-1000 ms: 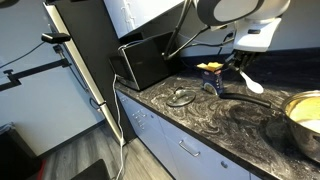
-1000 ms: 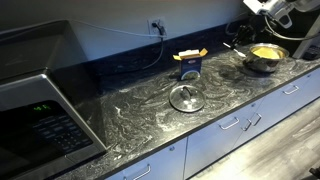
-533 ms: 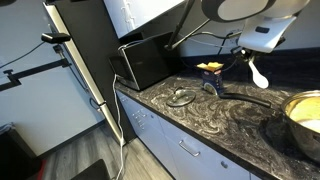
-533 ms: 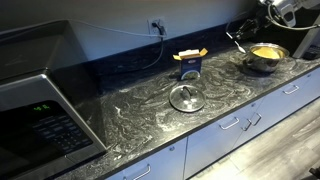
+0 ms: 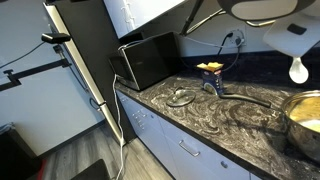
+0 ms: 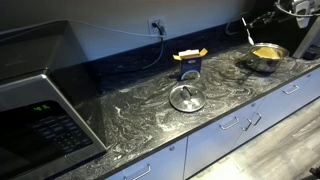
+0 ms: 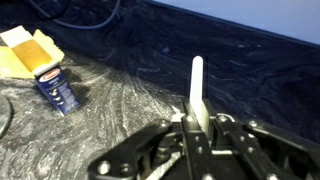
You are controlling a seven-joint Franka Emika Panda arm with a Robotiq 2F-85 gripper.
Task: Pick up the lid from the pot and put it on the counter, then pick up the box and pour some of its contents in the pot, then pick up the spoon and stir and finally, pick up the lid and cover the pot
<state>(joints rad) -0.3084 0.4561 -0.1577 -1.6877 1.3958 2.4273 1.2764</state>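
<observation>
My gripper (image 7: 192, 124) is shut on the white spoon (image 7: 197, 82), whose handle sticks out between the closed fingers. In an exterior view the spoon (image 5: 298, 70) hangs bowl-down under the gripper (image 5: 294, 48), in the air just above and behind the steel pot (image 5: 303, 112). The pot (image 6: 265, 57) stands uncovered with yellow contents. On the marbled counter (image 6: 140, 115) the glass lid (image 6: 186, 98) lies flat, well apart from the pot; the lid (image 5: 180, 97) shows in both exterior views. Behind it stands the blue box (image 6: 189, 65), also the box (image 7: 45, 66) with its flaps open.
A black microwave (image 5: 146, 58) stands at the counter's end, large in the foreground as the microwave (image 6: 35, 110). Cables run along the wall behind the box. White drawers (image 6: 235, 130) lie below the counter's front edge.
The gripper has carried the spoon a little higher from near the box and across toward the pot. Lid, box and pot have not moved.
</observation>
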